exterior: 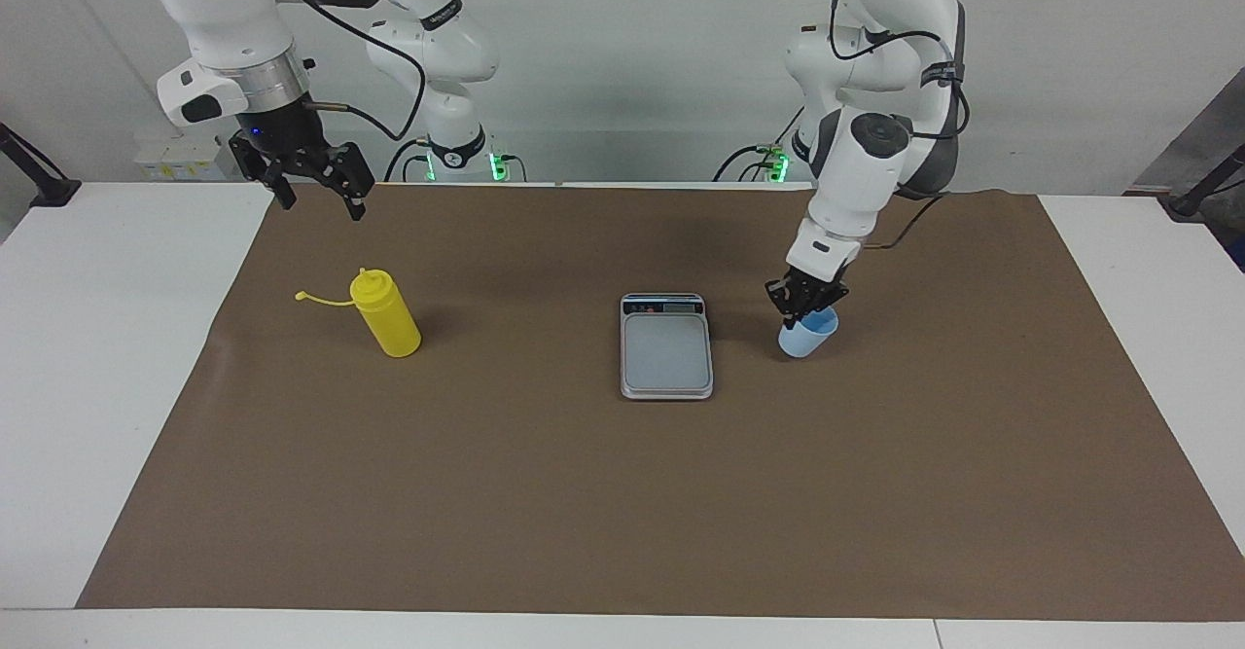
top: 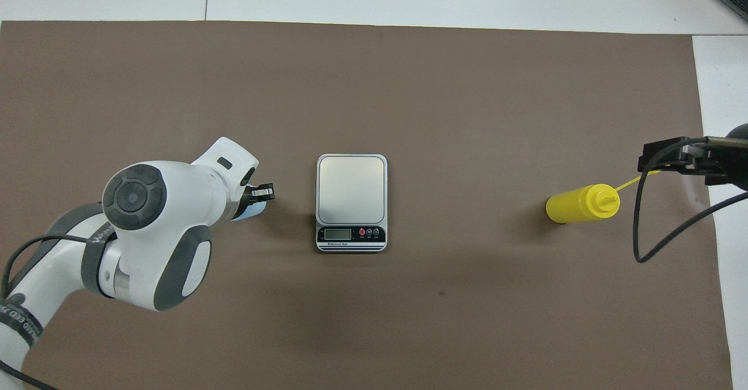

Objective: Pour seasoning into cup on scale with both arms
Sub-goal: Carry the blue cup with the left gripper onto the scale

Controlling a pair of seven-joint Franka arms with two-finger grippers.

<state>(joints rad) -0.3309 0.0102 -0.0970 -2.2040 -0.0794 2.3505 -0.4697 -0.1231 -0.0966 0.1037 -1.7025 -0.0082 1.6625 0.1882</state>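
Brown mat (exterior: 622, 493) on white table (exterior: 97, 357).

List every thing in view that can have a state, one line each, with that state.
cup: tilted, gripped at the rim, just beside the scale, not on it.
scale: flat on the mat, plate bare.
seasoning bottle: standing, cap off on its strap, untouched.
left gripper: shut on the cup.
right gripper: open, raised near the bottle.

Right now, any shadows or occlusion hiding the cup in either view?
Facing view: cup fully visible beside the scale, soft shadow toward the scale, no glare. Overhead view: the left arm covers most of the cup; only a blue sliver shows.
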